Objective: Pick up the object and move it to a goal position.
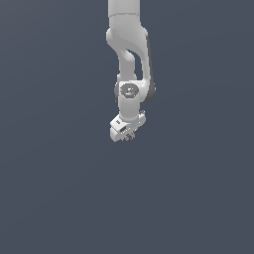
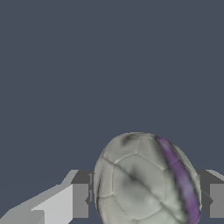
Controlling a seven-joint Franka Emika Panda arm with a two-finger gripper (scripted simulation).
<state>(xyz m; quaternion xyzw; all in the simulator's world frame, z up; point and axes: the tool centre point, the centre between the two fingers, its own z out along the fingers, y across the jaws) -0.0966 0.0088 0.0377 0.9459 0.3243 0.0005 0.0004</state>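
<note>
The background is a plain dark blue-grey in both views, with no line or edge that separates a surface from what is behind it. The claw (image 1: 130, 136) is closed on the object (image 2: 146, 179), a roundish grey-beige ball with panel seams and a purple stripe, and in the wrist view the two fingers (image 2: 81, 199) touch it on both of its sides. In the exterior view the object (image 1: 131, 137) is only a tiny lump at the tip of the claw, under the white arm (image 1: 130, 59), which comes down from the upper edge.
</note>
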